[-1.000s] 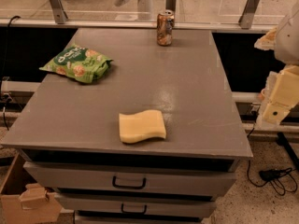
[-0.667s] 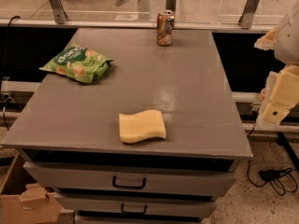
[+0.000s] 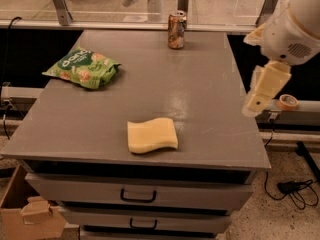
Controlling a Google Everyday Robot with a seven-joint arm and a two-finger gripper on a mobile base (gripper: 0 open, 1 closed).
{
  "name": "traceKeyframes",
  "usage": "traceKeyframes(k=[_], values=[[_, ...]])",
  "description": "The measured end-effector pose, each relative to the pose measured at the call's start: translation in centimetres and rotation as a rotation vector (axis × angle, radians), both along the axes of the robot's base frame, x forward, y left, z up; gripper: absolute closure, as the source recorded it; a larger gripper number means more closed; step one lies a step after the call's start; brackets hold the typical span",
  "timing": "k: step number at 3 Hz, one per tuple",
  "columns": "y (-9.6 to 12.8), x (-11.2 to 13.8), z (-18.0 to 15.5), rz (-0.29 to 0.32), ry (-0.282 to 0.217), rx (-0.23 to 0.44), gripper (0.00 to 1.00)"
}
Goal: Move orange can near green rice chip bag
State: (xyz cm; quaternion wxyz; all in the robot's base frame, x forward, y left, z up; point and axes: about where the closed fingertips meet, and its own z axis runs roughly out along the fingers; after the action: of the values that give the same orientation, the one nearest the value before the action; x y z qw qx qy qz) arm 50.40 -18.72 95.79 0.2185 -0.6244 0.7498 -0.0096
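Note:
The orange can (image 3: 176, 30) stands upright at the far edge of the grey table (image 3: 205, 79), near the middle. The green rice chip bag (image 3: 82, 68) lies flat at the table's left side, well apart from the can. My gripper (image 3: 256, 100) hangs at the end of the white and cream arm over the table's right edge. It is far from both the can and the bag and holds nothing that I can see.
A yellow sponge (image 3: 152, 135) lies near the table's front edge. Drawers (image 3: 137, 196) sit below the tabletop. A tape roll (image 3: 287, 102) rests on a rail at the right. A cardboard box (image 3: 30, 211) stands on the floor at the lower left. Cables lie at the lower right.
My arm and gripper have moved left, from beyond the table's right side to over its right edge. The can, bag and sponge have not moved.

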Motion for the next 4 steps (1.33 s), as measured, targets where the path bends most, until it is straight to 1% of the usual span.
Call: traceKeyframes(k=[1,2,3,4], values=[[2.8,5.0,0.3,0.050,-0.094,0.049,0.00],[2.8,5.0,0.3,0.050,-0.094,0.049,0.00],[3.4,5.2,0.1,0.036,-0.094,0.083,0.00],[4.3,8.3,-1.1,-0.009,-0.114,0.174,0.00]])
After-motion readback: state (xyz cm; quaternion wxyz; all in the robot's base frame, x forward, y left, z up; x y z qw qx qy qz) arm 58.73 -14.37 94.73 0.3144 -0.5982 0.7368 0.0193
